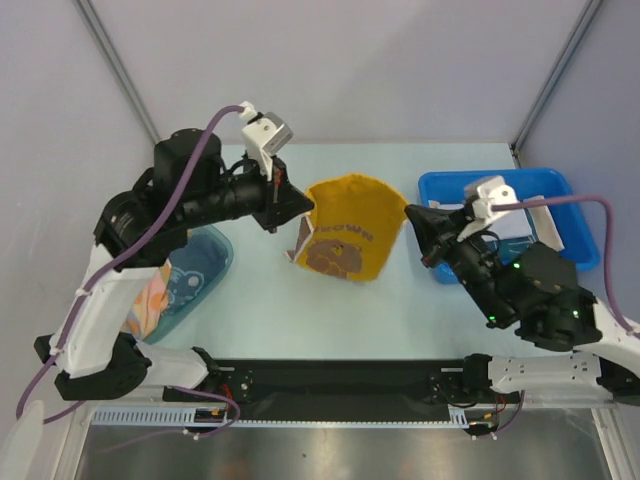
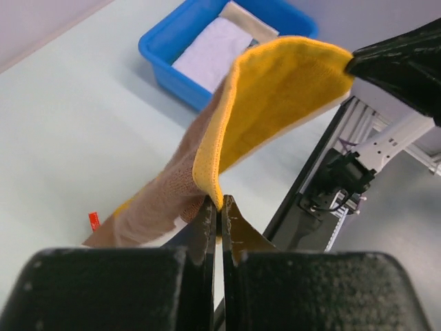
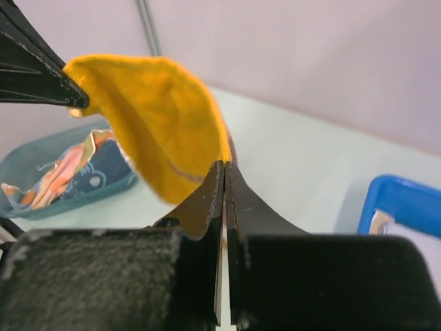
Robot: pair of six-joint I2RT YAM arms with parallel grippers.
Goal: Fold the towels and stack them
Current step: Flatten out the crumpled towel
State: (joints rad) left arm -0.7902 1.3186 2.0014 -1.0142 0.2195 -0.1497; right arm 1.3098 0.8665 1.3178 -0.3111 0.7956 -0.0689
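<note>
**Yellow towel held in the air between both end effectors**

The left end effector (image 1: 300, 205) (image 2: 219, 203) is closed, pinching one top corner of the yellow towel (image 1: 345, 225) (image 2: 275, 96) (image 3: 158, 117). The right end effector (image 1: 408, 213) (image 3: 224, 165) is closed too, clamped on the opposite top corner. The two face each other across the middle of the table (image 1: 330, 310), and the towel's top edge arches upward in a curve between them. The rest of the towel hangs down, showing a brown print with lettering on the side facing the arms. Its lower edge is close to the table; whether it touches cannot be told.

To the right, behind the right arm, a blue bin (image 1: 440, 185) (image 2: 158, 52) (image 3: 375, 207) stands on the table. A folded white towel (image 2: 213, 48) lies flat in it, with a tan towel (image 2: 248, 17) just beside it.

To the left, under the left arm, a teal tub (image 1: 215, 250) (image 3: 83, 200) holds crumpled orange and blue cloths (image 1: 150, 300) (image 3: 62, 172).
</note>
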